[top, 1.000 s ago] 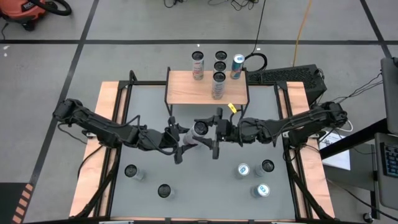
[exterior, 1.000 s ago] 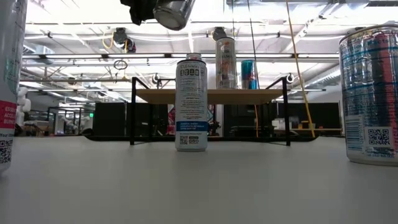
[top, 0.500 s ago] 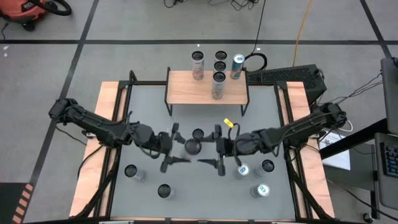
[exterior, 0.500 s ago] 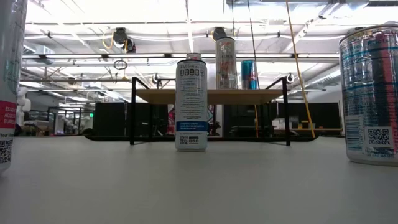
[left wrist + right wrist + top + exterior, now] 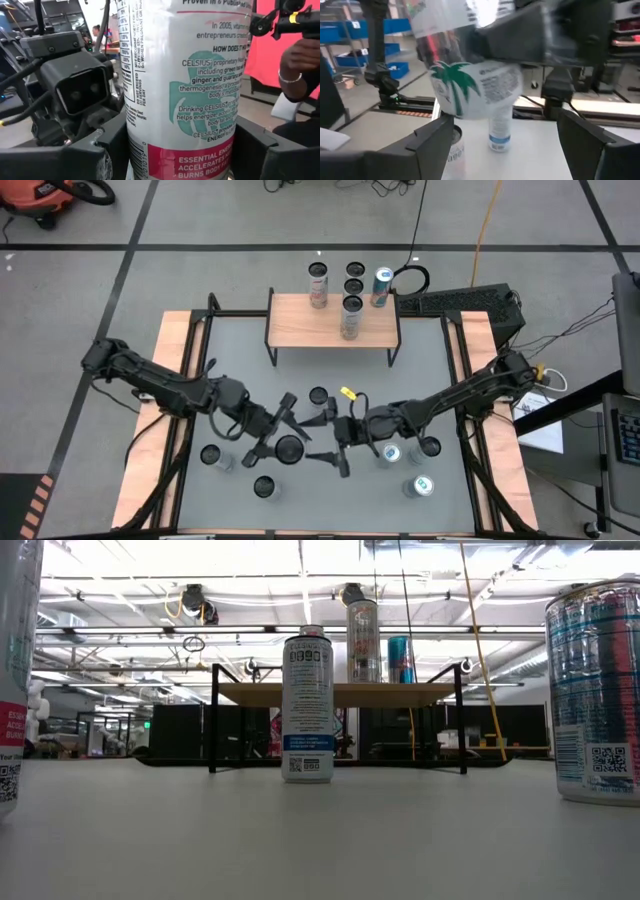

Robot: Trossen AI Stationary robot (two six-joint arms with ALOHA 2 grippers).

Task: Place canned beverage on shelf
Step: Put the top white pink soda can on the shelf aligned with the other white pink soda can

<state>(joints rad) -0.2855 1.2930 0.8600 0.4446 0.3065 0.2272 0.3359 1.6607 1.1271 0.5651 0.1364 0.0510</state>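
While the left gripper point(image 5: 283, 442) is hovering over the front-left part of the grey table point(image 5: 240, 350), a tall white can point(image 5: 290, 448) is being clasped between its fingers, which are parted to the can's width. In the left wrist view this can point(image 5: 184, 85) is filling the picture: white, printed with a teal palm motif and dense black text, with a pink-red band low on its side, and a dark finger point(image 5: 102, 150) is pressing it on each side. From overhead only its dark round top is being shown.

The right gripper point(image 5: 328, 438) is being held just beside the left one, facing it, with its fingers spread wide and nothing between them. In the right wrist view the held can point(image 5: 470, 87) is being seen tilted and blurred in the other arm's grip, beyond the two open fingers point(image 5: 427, 145); a second can point(image 5: 499, 131) is standing upright on the table behind it.

The shelf point(image 5: 332, 321), a light wood plank on thin black legs, is standing at the table's far edge with several cans point(image 5: 351, 317) on top. Some of them point(image 5: 353, 279) are being seen only from overhead.

The low view is showing neither gripper; a white-and-blue can point(image 5: 307, 705) is standing before the shelf point(image 5: 335, 693), and two shelf cans are rising above the plank. A person's hand point(image 5: 300, 62) is being shown only in the left wrist view, in the room behind.
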